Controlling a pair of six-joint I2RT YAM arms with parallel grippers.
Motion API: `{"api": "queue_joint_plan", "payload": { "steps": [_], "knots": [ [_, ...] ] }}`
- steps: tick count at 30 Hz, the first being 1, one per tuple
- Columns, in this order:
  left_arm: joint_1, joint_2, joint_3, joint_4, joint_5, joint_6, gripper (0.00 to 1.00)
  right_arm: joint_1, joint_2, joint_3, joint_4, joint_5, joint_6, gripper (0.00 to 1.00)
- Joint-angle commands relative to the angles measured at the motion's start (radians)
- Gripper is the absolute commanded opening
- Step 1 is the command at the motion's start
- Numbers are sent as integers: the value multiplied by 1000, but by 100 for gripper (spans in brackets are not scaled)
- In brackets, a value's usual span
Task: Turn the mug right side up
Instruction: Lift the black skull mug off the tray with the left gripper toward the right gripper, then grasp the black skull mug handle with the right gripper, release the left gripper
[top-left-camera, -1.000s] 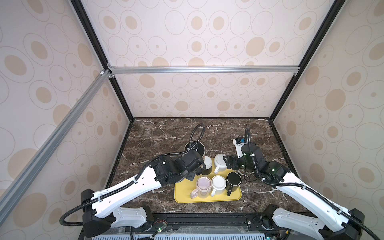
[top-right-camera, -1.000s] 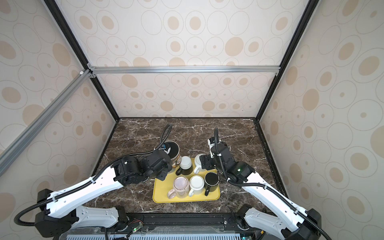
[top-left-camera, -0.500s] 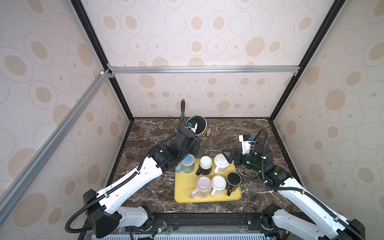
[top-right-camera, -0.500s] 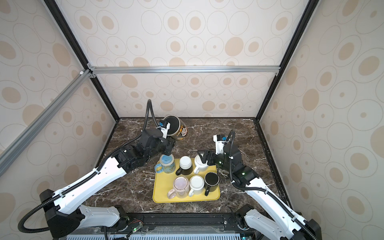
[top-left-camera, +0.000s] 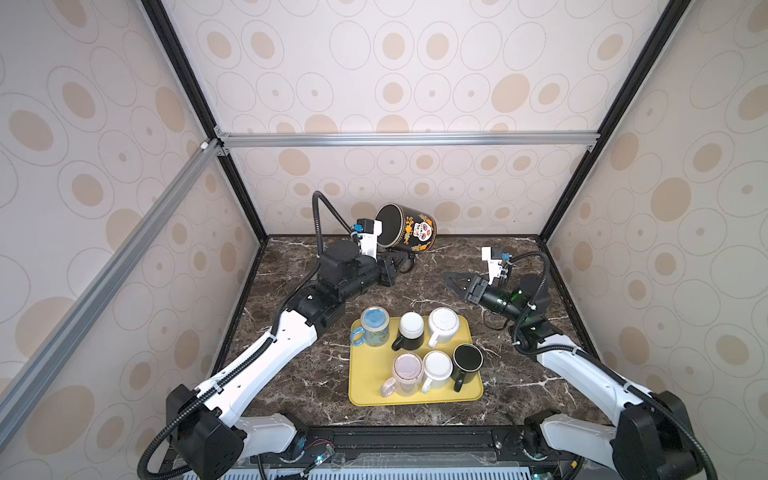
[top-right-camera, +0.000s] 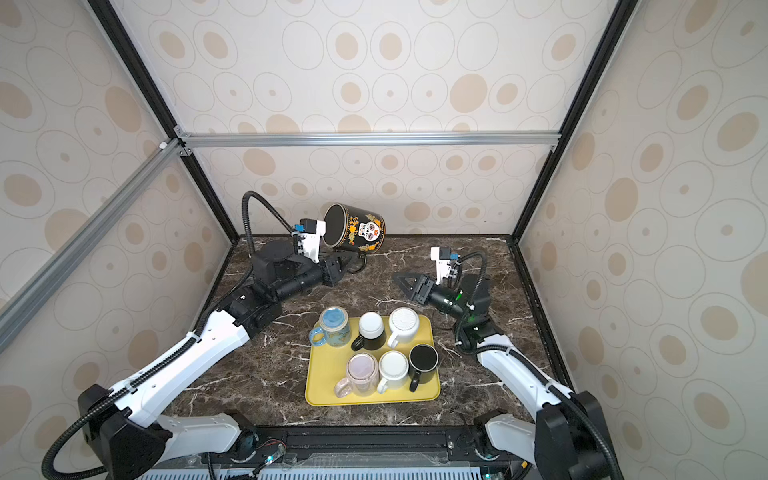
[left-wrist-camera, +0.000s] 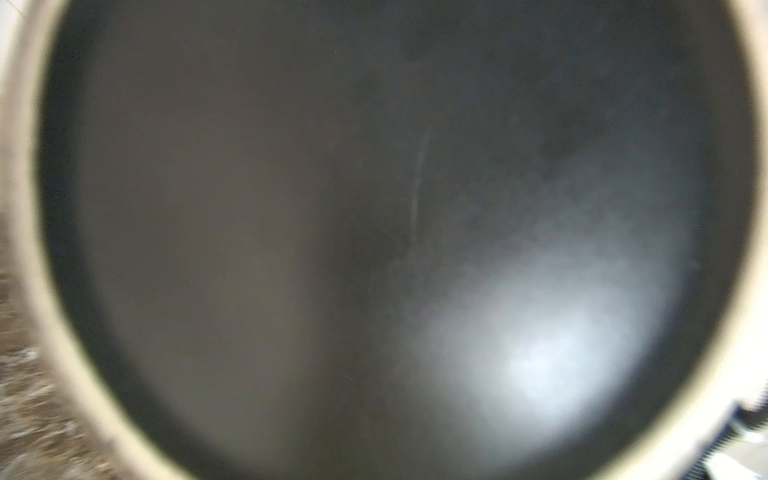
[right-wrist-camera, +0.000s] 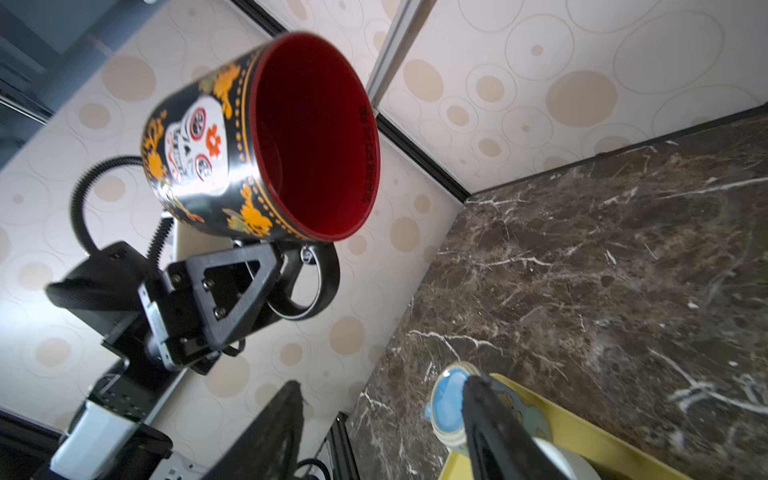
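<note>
The mug (top-left-camera: 409, 230) (top-right-camera: 357, 228) is black with a white skull and orange flowers. It hangs in the air near the back wall, lying on its side with its mouth toward the right arm. My left gripper (top-left-camera: 401, 266) (top-right-camera: 349, 264) (right-wrist-camera: 282, 257) is shut on the mug's handle (right-wrist-camera: 316, 282), under the body. In the left wrist view the mug's dark bottom (left-wrist-camera: 374, 208) fills the picture in a blur. My right gripper (top-left-camera: 451, 280) (top-right-camera: 399, 280) (right-wrist-camera: 382, 384) is open and empty, in the air right of the mug, pointing toward it.
A yellow tray (top-left-camera: 365, 390) (top-right-camera: 324, 374) lies on the dark marble table near the front. Several mugs stand on it, among them a blue one (top-left-camera: 374, 324) (right-wrist-camera: 451, 399) bottom up and a black one (top-left-camera: 467, 359) mouth up. Patterned walls close three sides.
My left arm has lifted the mug from beside the tray up toward the back wall and tipped it onto its side. My right gripper has risen, its jaws narrower.
</note>
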Motion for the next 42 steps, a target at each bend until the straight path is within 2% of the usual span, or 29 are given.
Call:
{"api": "queue_joint_plan", "payload": {
  "steps": [1, 5, 12, 23, 31, 37, 38, 40, 42],
  "knots": [
    [29, -41, -7, 402, 192, -154, 0, -11, 51, 39, 323, -102, 189, 60],
    [43, -11, -52, 554, 258, -258, 0, -11, 100, 85, 400, -135, 239, 59],
    [44, 49, -88, 732, 302, -364, 0, -6, 165, 157, 413, -168, 297, 55],
    [44, 113, -101, 873, 322, -438, 0, 45, 238, 225, 412, -193, 327, 48],
    [44, 153, -110, 961, 336, -501, 0, 66, 319, 271, 533, -178, 430, 30],
    [44, 173, -114, 990, 345, -527, 0, 71, 344, 275, 585, -152, 456, 28],
    [44, 173, -117, 993, 344, -529, 0, 70, 345, 276, 587, -151, 456, 25],
    [44, 175, -123, 992, 344, -532, 0, 70, 351, 283, 590, -147, 462, 2],
    [46, 175, -125, 965, 345, -518, 0, 71, 353, 285, 595, -136, 461, 0]
  ]
}}
